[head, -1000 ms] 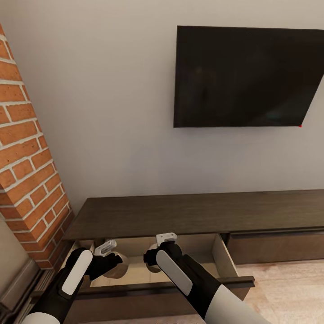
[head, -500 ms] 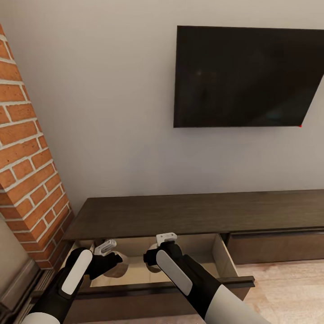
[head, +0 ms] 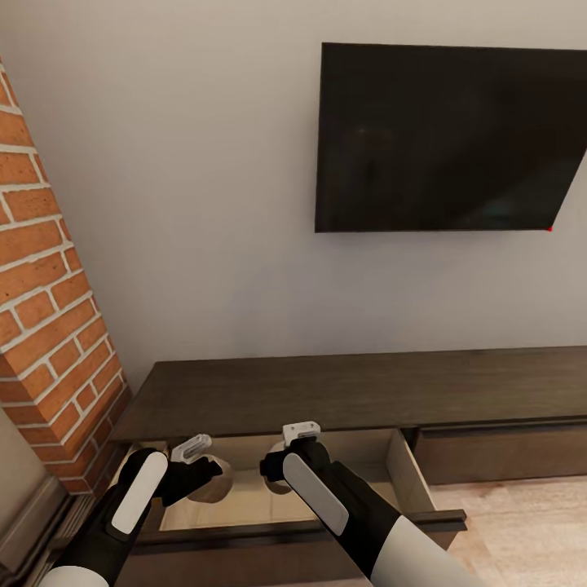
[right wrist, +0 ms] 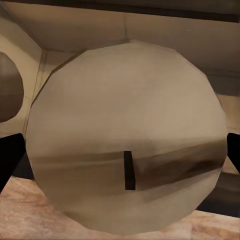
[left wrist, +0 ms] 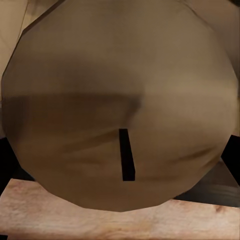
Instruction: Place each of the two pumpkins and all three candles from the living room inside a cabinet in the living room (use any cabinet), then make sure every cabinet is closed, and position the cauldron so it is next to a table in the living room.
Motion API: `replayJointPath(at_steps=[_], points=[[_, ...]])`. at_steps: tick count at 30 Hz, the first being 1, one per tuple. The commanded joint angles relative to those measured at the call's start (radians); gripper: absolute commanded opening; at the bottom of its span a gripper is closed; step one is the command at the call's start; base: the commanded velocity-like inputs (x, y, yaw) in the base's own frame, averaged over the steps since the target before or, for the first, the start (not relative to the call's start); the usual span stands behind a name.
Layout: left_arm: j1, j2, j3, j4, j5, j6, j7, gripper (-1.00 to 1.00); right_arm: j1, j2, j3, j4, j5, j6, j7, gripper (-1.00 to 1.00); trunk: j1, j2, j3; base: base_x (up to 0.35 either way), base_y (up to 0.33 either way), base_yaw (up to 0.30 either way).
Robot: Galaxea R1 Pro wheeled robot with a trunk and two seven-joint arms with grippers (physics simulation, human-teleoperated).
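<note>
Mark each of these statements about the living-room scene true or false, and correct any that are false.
1. The left drawer of the cabinet is pulled open. True.
2. The right drawer front is also pulled out. False: it sits flush and closed.
3. Each gripper holds a round tan candle over the open drawer. True: the left gripper has one candle, and the right gripper has the other candle.
4. The television stands on the cabinet top. False: it is on the wall above it.
5. A brick column stands on the right of the cabinet in the head view. False: it is at the left.
</note>
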Motion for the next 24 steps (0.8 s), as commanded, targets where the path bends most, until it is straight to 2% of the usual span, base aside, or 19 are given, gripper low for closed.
replayJointPath(at_steps=[1,6,13,24], points=[[-0.001,0.001,-0.003,-0.001,0.010,0.001,0.011,-1.00,-0.001,0.000,0.002,-0.001,-0.013,-0.003,-0.012,-1.00,0.000,0.000,-0.001,0.078,0.000,0.000],[-0.001,0.001,-0.003,0.001,0.011,0.001,0.010,-1.00,-0.001,0.000,0.002,-0.001,-0.013,-0.003,-0.011,-1.00,0.000,0.000,-0.001,0.166,0.012,0.000],[-0.001,0.001,-0.003,-0.003,0.011,0.001,0.011,-1.00,-0.001,0.000,0.002,-0.001,-0.013,-0.003,-0.012,-1.00,0.000,0.000,-0.001,0.023,0.001,0.000],[-0.001,0.001,-0.003,-0.002,0.011,0.001,0.011,-1.00,-0.001,0.000,0.002,-0.002,-0.014,-0.003,-0.011,-1.00,0.042,-0.077,-0.035,0.001,0.000,0.000]])
